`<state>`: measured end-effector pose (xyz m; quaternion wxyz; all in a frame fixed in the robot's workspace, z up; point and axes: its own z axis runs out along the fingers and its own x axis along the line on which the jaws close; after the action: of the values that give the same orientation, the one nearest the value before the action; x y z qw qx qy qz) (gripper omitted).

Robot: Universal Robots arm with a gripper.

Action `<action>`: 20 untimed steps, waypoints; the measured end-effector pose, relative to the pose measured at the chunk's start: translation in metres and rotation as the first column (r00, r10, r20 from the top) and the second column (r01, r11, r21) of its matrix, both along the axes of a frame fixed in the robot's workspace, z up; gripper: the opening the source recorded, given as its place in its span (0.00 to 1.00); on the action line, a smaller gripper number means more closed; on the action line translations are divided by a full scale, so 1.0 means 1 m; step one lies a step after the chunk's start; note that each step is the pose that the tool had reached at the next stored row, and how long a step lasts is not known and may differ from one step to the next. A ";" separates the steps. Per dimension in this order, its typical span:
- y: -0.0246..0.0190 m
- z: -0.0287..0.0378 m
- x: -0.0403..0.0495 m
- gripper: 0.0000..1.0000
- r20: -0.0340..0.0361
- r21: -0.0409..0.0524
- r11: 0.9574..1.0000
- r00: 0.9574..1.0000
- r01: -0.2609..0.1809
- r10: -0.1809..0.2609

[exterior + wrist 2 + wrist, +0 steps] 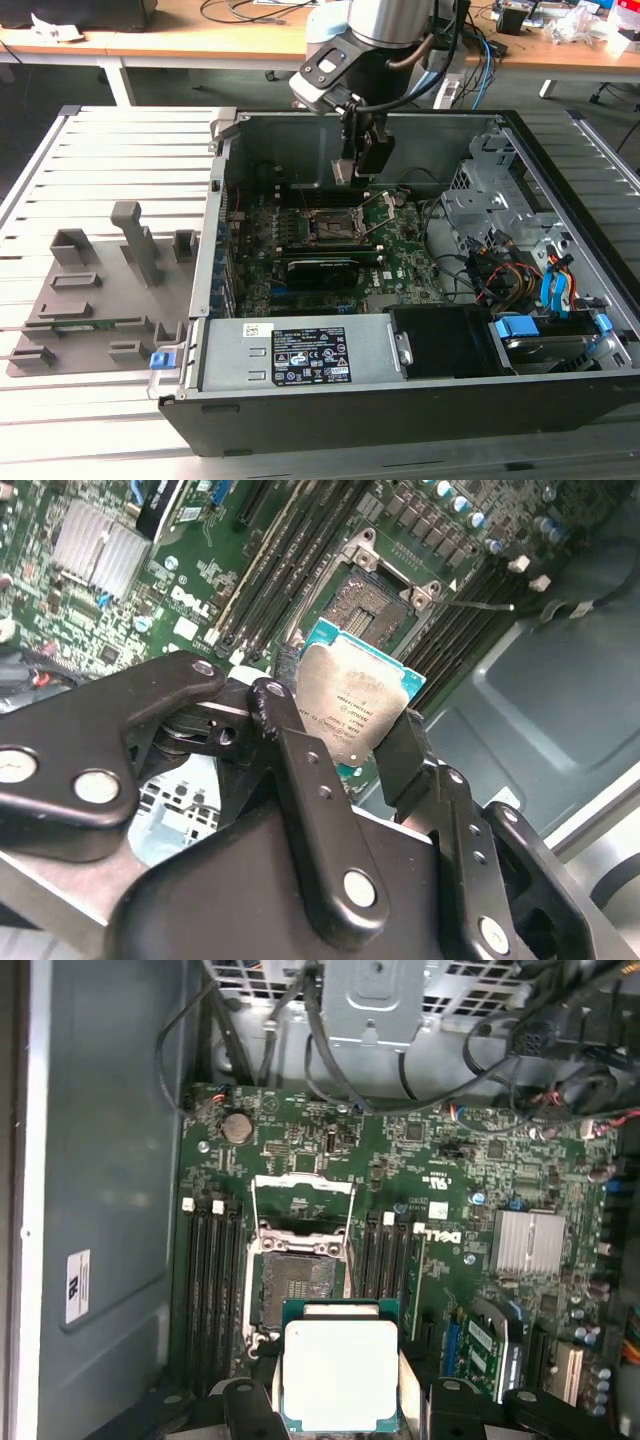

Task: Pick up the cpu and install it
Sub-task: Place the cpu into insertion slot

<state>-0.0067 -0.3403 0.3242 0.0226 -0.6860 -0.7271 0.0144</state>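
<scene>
The cpu [355,705] is a flat square chip with a silvery top plate and a thin teal rim, held by two opposite edges in my gripper [345,730], which is shut on it. In the first wrist view the cpu [340,1375] hangs between the black fingers [250,1405], just short of the open socket [295,1285], whose metal latch frame [300,1200] is flipped up. In the exterior view my gripper [352,172] hovers inside the open computer case, above and slightly behind the socket [330,228].
Memory slots [205,1280] flank the socket, and a finned heatsink [528,1242] sits on the board. The case walls [225,150], the power supply [300,355], the drive cage [490,190] and cables [510,270] ring the board. A grey fixture [100,290] lies at the exterior view's left.
</scene>
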 end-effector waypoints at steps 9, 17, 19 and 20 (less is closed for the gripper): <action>0.0000 -0.0106 0.0000 0.55 0.000 -0.001 1.000 1.000 0.002 -0.002; 0.0000 -0.0220 0.0000 0.55 0.000 -0.001 1.000 1.000 0.002 -0.002; 0.0000 -0.0238 0.0000 0.55 0.000 -0.001 1.000 1.000 0.002 -0.002; 0.0000 -0.0247 0.0000 0.55 0.000 -0.001 1.000 1.000 0.002 -0.002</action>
<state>-0.0067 -0.3403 0.2995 0.0225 -0.6868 -0.7264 0.0146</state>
